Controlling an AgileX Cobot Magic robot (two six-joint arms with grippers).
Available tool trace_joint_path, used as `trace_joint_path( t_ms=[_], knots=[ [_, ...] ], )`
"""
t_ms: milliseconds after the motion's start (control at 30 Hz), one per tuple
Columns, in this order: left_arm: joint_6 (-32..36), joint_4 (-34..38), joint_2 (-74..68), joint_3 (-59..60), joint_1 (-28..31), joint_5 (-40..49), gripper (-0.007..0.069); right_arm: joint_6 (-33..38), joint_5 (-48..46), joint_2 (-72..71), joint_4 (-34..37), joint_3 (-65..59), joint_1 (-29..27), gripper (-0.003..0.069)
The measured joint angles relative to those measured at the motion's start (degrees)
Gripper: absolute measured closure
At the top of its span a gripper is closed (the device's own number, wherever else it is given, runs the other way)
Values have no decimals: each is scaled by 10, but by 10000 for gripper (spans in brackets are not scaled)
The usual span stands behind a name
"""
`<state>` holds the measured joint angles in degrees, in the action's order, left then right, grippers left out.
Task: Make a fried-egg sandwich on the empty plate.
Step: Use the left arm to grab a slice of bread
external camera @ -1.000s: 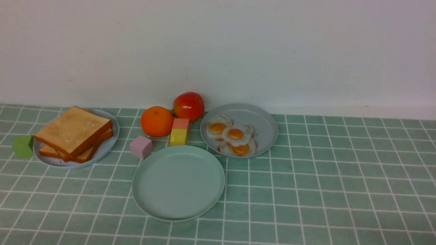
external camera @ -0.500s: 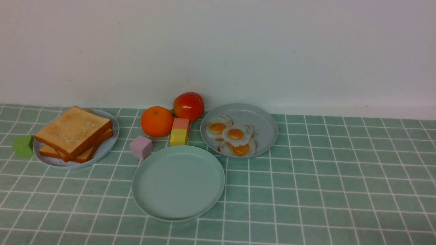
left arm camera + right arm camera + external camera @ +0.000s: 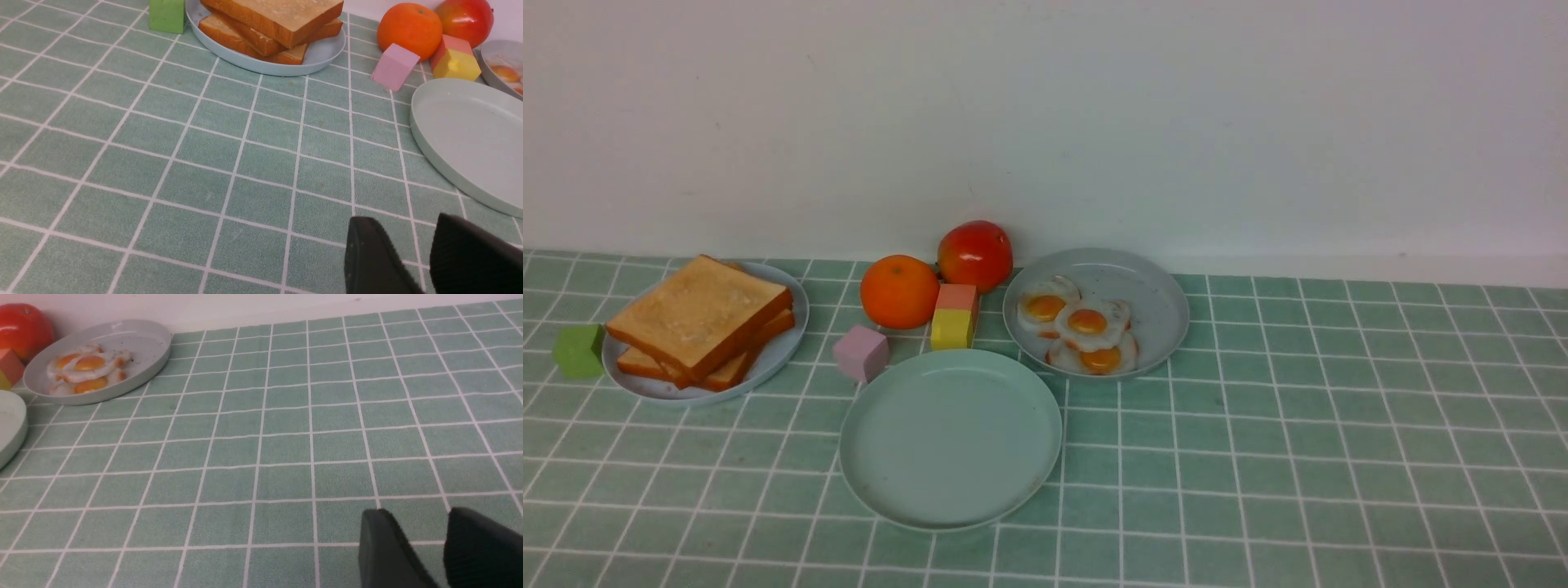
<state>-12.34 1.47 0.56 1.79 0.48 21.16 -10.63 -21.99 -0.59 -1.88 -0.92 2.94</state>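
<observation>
Front view: a desk (image 3: 1339,425) covered in a green cloth with a white grid runs up to a plain white wall along its far edge.

Near the middle of the desk, a little left and toward the near edge, sits a round, pale mint-green plate (image 3: 951,441) with a low rim and nothing on it.

Toward the far left corner, a stack of square golden toasted bread slices (image 3: 698,314) with orange-brown crusts lies on a paler light-blue plate (image 3: 784,347). The top slice is turned diamond-wise, with one corner toward the wall, and it sits askew over the slices below. A small green cube (image 3: 578,350) rests against this plate on the side nearest the left edge.

Just behind the mint-green plate and to its right is a grey-blue speckled plate (image 3: 1152,294) holding three small white fried eggs (image 3: 1086,320) with orange yolks. They overlap in a short row slanting from far left to near right.

Between the two filled plates are a round orange fruit (image 3: 899,291), a glossy red fruit (image 3: 975,253) by the wall, a pink cube (image 3: 861,352), and a yellow block (image 3: 952,328) touching a salmon-red block (image 3: 956,296).

Left wrist view: the left gripper (image 3: 408,228) hangs above bare cloth near the mint-green plate, its dark fingers slightly apart with nothing between them.

Right wrist view: the right gripper (image 3: 416,514) is likewise parted a little and empty, over bare cloth well apart from the egg plate.
</observation>
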Motion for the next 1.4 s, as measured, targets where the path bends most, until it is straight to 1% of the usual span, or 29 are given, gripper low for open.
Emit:
trace_joint_path(
  t_ms=[200,267,367,467,500,533,567,633,700,767,800,833,867,900,967,1000,1067,1100,1167,1200,1233,1333,1400],
  knots=[
    [0,1,0,0,0,-2,386,0,0,0,0,0,0,417],
    [-4,23,0,0,0,-16,386,0,0,0,0,0,0,417],
    [-36,104,0,0,0,-67,386,0,0,0,0,0,0,417],
    [-84,222,0,0,0,-135,386,0,0,0,0,0,0,417],
    [-86,229,0,0,0,-144,386,0,0,0,0,0,0,417],
    [-102,281,0,0,0,-176,386,0,0,0,0,0,0,417],
    [-107,306,0,0,0,-195,386,0,0,0,0,0,0,417],
    [-112,333,0,0,0,-219,388,0,0,0,0,0,0,417],
    [-111,342,0,0,0,-224,405,0,0,0,0,0,0,417],
    [-105,342,0,-6,0,-201,433,0,0,0,-4,0,0,417],
    [-95,341,-1,-20,0,-177,468,0,0,0,-13,0,0,417],
    [-95,340,-1,-20,0,-173,468,0,0,0,-13,0,0,417],
    [-81,338,-10,-41,0,-146,507,0,0,0,-24,0,0,417],
    [-73,337,-18,-52,0,-132,524,0,0,0,-29,0,0,417],
    [-24,332,-69,-105,0,-62,593,0,1,0,-50,0,0,417],
    [-18,331,-74,-110,0,-56,593,0,2,0,-52,0,0,417],
    [70,329,-146,-175,0,20,638,-10,16,0,-52,-2,0,417],
    [96,328,-168,-195,0,41,638,-21,25,0,-42,-3,0,417],
    [152,324,-213,-240,-3,84,638,-63,53,0,2,-5,0,417],
    [161,321,-226,-249,-7,96,638,-72,61,0,19,-5,0,417],
    [185,314,-256,-282,-18,125,638,-104,93,0,50,-5,0,417],
    [198,288,-325,-344,-39,191,638,-160,146,0,106,-5,0,417],
    [200,268,-375,-374,-45,224,638,-181,175,0,126,-5,0,417]
  ],
)
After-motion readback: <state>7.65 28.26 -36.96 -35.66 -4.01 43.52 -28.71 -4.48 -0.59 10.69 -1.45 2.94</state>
